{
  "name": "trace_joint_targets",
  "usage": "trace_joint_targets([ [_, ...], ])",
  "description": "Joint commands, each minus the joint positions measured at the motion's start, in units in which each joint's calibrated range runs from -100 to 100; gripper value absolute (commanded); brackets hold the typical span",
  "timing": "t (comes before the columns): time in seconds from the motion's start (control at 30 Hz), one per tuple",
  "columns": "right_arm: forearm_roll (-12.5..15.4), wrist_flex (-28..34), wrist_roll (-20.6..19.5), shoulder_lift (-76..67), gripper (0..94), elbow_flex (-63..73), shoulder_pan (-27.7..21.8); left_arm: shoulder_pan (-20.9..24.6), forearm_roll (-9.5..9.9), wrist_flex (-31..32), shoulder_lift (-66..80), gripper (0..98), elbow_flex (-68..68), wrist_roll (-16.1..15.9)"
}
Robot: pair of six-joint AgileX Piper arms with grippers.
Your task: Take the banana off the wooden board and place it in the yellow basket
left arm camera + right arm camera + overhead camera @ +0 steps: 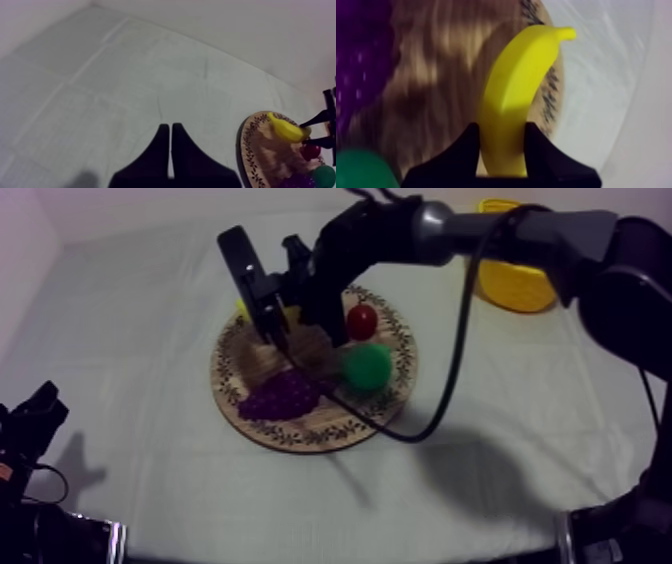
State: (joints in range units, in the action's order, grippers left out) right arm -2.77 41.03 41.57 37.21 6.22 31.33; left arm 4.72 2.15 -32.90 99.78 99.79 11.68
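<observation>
The yellow banana (518,90) lies along the far rim of the round wooden board (300,433). My right gripper (502,135) is shut on the banana, one black finger (466,150) pressed to each side of its lower end. From above, the right gripper (283,328) reaches in from the upper right and covers most of the banana (291,314). I cannot tell whether the banana is off the wood. My left gripper (171,150) is shut on nothing and rests low at the table's left (40,413). The yellow basket (515,283) stands at the far right.
On the board are a purple bunch of grapes (280,396), a round green fruit (367,366) and a small red fruit (361,320) just right of the gripper. The right arm spans the space between board and basket. Bare cloth surrounds the board.
</observation>
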Motion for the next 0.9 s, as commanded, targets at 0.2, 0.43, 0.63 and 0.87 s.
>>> trace_joint_targets([
  [0.2,1.7,4.4,1.5,-14.6,24.6,-7.1,-4.2,0.0,0.03,0.0,0.0,0.1,0.0,0.0],
  [0.43,2.5,6.2,2.9,-25.2,25.6,-12.7,-10.5,0.0,0.03,0.0,0.0,0.1,0.0,0.0],
  [0.63,2.6,6.3,3.5,-30.7,26.1,-16.2,-16.4,0.0,0.03,0.0,0.0,0.1,0.0,0.0],
  [0.87,2.7,5.3,4.0,-31.8,26.0,-17.7,-23.3,0.0,0.03,0.0,0.0,0.1,0.0,0.0],
])
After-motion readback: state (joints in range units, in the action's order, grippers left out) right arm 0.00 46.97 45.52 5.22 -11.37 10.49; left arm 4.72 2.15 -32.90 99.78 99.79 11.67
